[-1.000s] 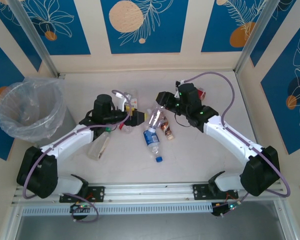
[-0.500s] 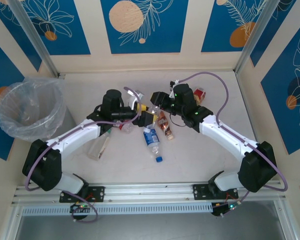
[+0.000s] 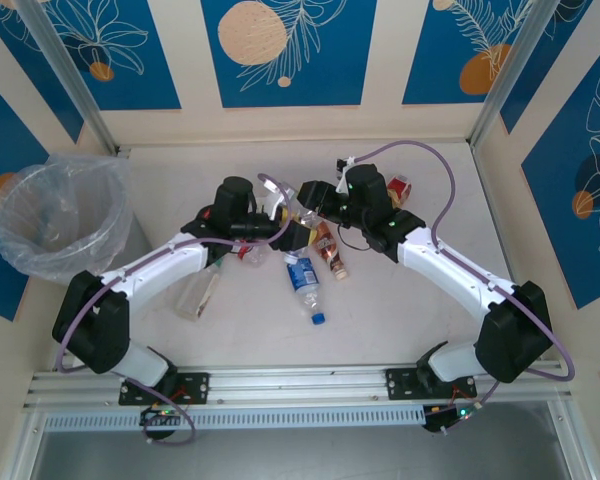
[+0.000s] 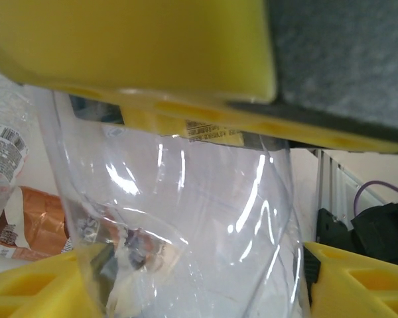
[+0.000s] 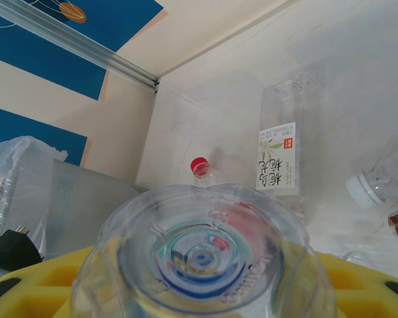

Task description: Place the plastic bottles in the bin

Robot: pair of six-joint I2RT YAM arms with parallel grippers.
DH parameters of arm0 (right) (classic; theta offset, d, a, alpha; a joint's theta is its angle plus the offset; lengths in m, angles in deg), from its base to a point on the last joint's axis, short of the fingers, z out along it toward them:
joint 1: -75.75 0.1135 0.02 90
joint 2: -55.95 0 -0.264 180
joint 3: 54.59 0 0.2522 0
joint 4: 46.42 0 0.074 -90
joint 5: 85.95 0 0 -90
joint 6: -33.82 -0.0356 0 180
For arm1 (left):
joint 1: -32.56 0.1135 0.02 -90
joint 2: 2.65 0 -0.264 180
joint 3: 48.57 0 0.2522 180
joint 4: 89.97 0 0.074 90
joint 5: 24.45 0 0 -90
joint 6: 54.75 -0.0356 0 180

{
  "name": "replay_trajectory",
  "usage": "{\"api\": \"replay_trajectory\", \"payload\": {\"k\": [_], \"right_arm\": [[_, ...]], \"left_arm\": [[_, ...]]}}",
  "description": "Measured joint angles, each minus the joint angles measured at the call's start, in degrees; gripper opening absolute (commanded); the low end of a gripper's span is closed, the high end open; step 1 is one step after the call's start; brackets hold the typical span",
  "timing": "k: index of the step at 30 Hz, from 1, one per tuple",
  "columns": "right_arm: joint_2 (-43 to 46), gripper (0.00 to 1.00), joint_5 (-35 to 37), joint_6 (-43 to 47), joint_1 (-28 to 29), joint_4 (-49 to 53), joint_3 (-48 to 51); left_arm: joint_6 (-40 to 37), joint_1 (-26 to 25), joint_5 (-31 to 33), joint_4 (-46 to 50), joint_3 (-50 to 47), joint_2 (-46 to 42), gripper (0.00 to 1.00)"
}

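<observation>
The right gripper [image 5: 200, 291] clamps a clear bottle [image 5: 205, 252], its base toward the wrist camera, above the middle of the table [image 3: 400, 310]. The left gripper [image 4: 194, 281] flanks the same bottle; we cannot tell whether it squeezes. The bin [image 3: 50, 262] stands well apart, far left.

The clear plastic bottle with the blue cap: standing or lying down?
Lying down: the blue-capped clear plastic bottle shows its whole side from above.

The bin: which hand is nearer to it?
Left. The left hand grips the clear bottle mid-table from the side facing the bin; the right hand holds it from the opposite side, farther away.
</observation>
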Motion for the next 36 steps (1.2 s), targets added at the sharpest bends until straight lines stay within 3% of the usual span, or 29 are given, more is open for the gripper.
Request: {"api": "replay_trajectory", "payload": {"k": [4, 10, 15, 17, 28, 36], "right_arm": [[0.0, 0.57, 0.2, 0.2, 0.0, 0.0, 0.0], [0.0, 0.66, 0.3, 0.4, 0.0, 0.1, 0.0], [0.3, 0.84, 0.8, 1.2, -0.2, 1.0, -0.1], [1.3, 1.00, 1.6, 1.9, -0.4, 2.3, -0.1], [18.5, 1.00, 13.0, 4.6, -5.9, 4.5, 4.4], [20.0, 1.00, 14.4, 5.4, -9.7, 5.8, 9.6]], "left_arm": [[0.0, 0.0, 0.4, 0.6, 0.2, 0.0, 0.58], [-0.1, 0.0, 0.7, 0.8, 0.2, 0.0, 0.56], [0.0, 0.0, 1.9, 1.1, 0.3, 0.0, 0.55], [0.0, 0.0, 2.7, 1.2, 0.4, 0.0, 0.55], [0.2, 2.4, 15.4, 12.2, 6.8, -0.1, 0.54], [0.2, 10.3, 28.5, 27.5, 16.2, -4.3, 0.54]]}}
